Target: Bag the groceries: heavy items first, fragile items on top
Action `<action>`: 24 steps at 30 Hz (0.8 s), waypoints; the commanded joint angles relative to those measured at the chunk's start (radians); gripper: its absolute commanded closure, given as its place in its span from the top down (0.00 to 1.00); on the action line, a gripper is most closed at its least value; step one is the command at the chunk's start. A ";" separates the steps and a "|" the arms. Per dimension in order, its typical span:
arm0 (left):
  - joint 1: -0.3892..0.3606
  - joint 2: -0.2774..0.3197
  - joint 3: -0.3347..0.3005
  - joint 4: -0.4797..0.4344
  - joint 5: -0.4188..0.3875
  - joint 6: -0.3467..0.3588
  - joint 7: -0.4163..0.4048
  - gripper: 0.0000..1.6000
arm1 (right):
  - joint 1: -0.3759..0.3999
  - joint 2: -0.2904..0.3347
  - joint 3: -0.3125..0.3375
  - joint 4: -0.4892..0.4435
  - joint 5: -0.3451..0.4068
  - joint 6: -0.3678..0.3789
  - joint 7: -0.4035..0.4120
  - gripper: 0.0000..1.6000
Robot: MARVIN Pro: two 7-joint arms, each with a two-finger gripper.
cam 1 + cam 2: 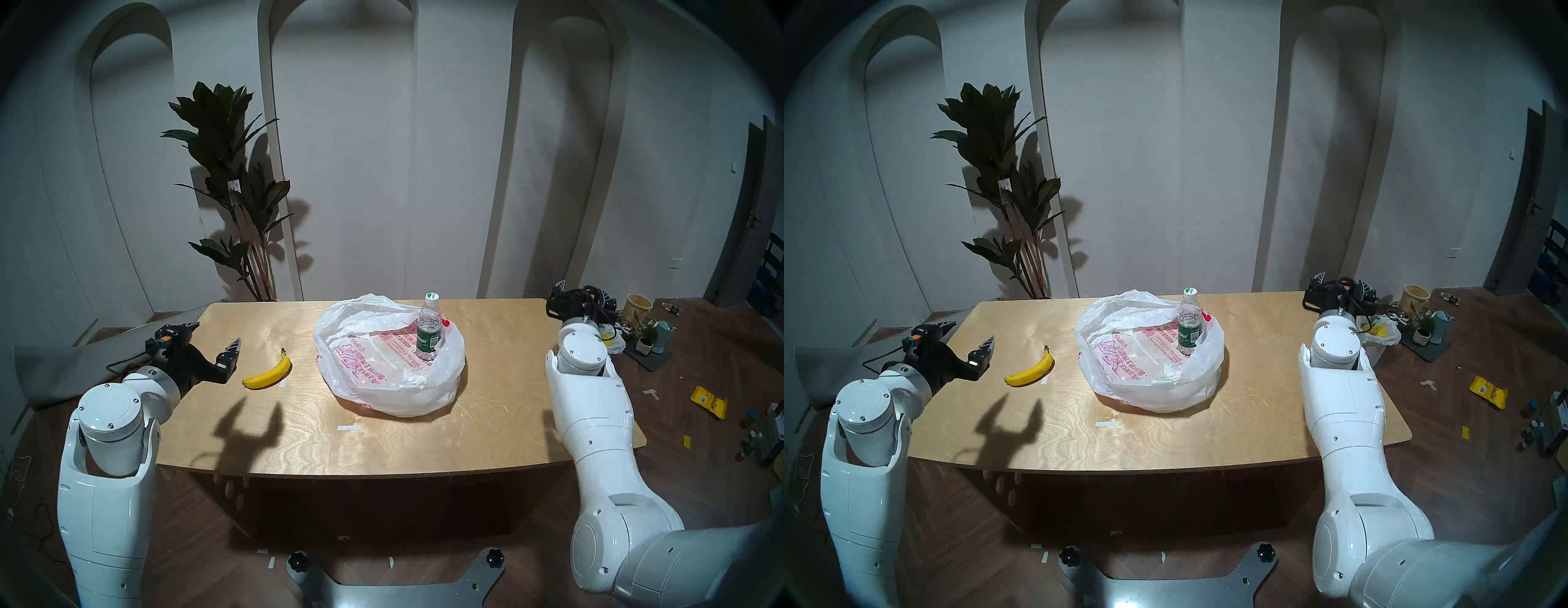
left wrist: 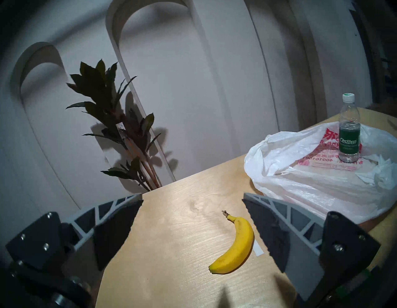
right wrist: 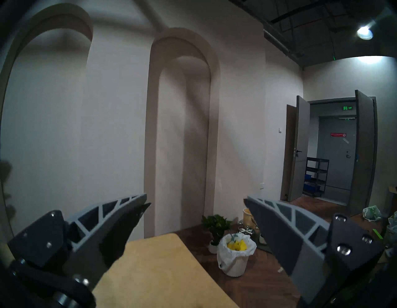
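Note:
The white plastic bag point(image 1: 384, 384) with red print lies spread open on the wooden table point(image 1: 488, 429), in the middle. The water bottle point(image 1: 428, 335) with a white cap and green label stands upright in the bag's open mouth, at its far right side. The yellow banana point(image 1: 269, 373) lies on the table left of the bag, stem pointing away. My left gripper point(image 1: 214, 335) is open and empty, just left of the banana and above the table. In the left wrist view the banana point(image 2: 236, 245) lies near the right finger, apart from it. My right gripper point(image 1: 581, 293) is open and empty at the table's far right corner.
A tall potted plant point(image 1: 233, 191) stands behind the table's far left corner. On the floor to the right are a bin lined with a small white bag with yellow contents point(image 3: 235, 256), pots and a yellow packet point(image 1: 708, 399). A white tape strip point(image 1: 347, 428) lies on the table.

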 commanded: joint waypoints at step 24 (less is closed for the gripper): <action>-0.217 0.266 0.197 0.181 -0.066 0.046 -0.452 1.00 | -0.192 -0.015 -0.107 -0.172 -0.040 -0.046 0.108 1.00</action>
